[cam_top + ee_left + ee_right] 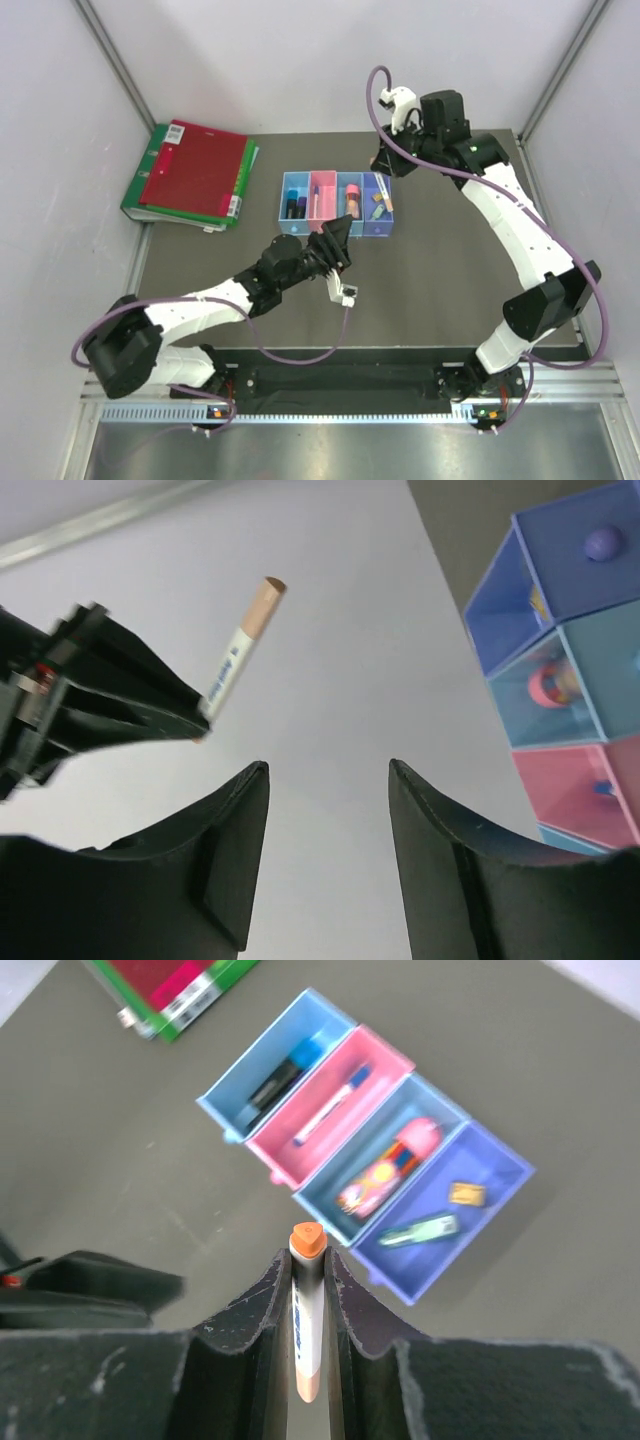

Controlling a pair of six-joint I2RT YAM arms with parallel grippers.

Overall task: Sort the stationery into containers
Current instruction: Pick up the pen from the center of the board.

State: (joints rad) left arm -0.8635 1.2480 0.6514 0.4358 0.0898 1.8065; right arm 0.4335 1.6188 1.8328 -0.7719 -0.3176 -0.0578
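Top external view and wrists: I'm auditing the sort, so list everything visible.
bins: four joined, light blue, pink, light blue, purple-blue, centre
highlighters: two, mostly black, leftmost bin
blue-capped pen: one, white, pink bin
bottle: one, pink-capped, third bin
marker: one, green, purple-blue bin
block: one, tan, purple-blue bin
orange-tipped pen: one, white, in right gripper
binders: two, red on green, far left
left gripper: black, open, near bins
right gripper: black, shut on orange-tipped pen
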